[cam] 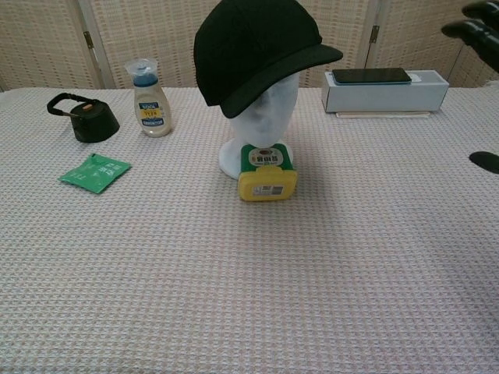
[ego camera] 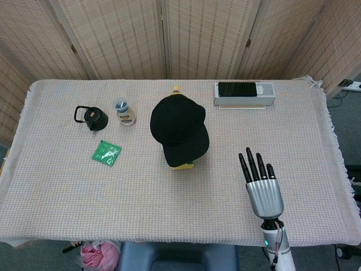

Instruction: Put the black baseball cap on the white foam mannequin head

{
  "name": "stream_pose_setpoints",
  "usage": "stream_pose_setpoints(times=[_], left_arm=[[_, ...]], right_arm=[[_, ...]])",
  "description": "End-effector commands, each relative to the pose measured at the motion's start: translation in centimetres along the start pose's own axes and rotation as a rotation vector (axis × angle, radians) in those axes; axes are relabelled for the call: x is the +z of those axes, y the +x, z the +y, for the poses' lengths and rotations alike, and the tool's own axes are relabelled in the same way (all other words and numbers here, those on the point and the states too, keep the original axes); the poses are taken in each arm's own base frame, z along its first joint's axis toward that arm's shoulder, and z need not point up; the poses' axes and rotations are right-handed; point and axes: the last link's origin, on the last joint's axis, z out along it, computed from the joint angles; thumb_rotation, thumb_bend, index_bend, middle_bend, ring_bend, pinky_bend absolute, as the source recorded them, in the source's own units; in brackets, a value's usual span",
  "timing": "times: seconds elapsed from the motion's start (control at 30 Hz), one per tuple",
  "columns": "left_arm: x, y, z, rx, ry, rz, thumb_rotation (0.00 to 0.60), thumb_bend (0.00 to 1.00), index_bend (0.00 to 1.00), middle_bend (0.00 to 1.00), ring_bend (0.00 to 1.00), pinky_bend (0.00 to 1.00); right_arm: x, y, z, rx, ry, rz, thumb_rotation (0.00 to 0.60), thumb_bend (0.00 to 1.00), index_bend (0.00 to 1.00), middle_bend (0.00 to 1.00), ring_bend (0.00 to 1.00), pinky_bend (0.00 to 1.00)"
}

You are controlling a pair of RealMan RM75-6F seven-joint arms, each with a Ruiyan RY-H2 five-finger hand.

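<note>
The black baseball cap (ego camera: 177, 128) (cam: 253, 47) sits on the white foam mannequin head (cam: 265, 117), its brim pointing toward the table's near side. My right hand (ego camera: 261, 185) hovers at the near right, well away from the cap, with fingers straight, apart and holding nothing. In the chest view only its dark fingertips (cam: 477, 28) show at the right edge. My left hand appears in neither view.
A yellow jar (cam: 267, 173) with a green label stands right in front of the mannequin base. A small bottle (cam: 151, 99), a black lidded pot (cam: 90, 120) and a green packet (cam: 95, 171) lie at left. A white box with a phone (ego camera: 243, 92) sits at the back right.
</note>
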Motion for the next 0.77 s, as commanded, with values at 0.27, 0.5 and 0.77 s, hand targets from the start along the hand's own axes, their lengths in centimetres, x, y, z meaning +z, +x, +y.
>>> stream_pose_setpoints(times=[0.27,0.5,0.77], left_arm=[[0.3,-0.7,2.2,-0.046,-0.013,0.022,0.6,0.07,0.18,0.11,0.04,0.14],[0.6,-1.8,3.2,-0.01,-0.029,0.0,0.6,0.07,0.18,0.11,0.04,0.14],[1.0,-2.1,3.3,0.005,-0.028,-0.014,0.6,0.07,0.18,0.11,0.04,0.14]], right_arm=[[-10.3,0.3,12.5,0.279,-0.14,-0.268,0.6,0.07,0.0,0.0,0.04,0.2],[-12.3,0.4,14.8,0.227,-0.14,-0.389,0.6,0.08,0.0,0.0,0.01,0.1],[-12.4,0.6,15.1,0.186,-0.138,-0.409,0.6,0.08,0.0,0.0,0.01,0.08]])
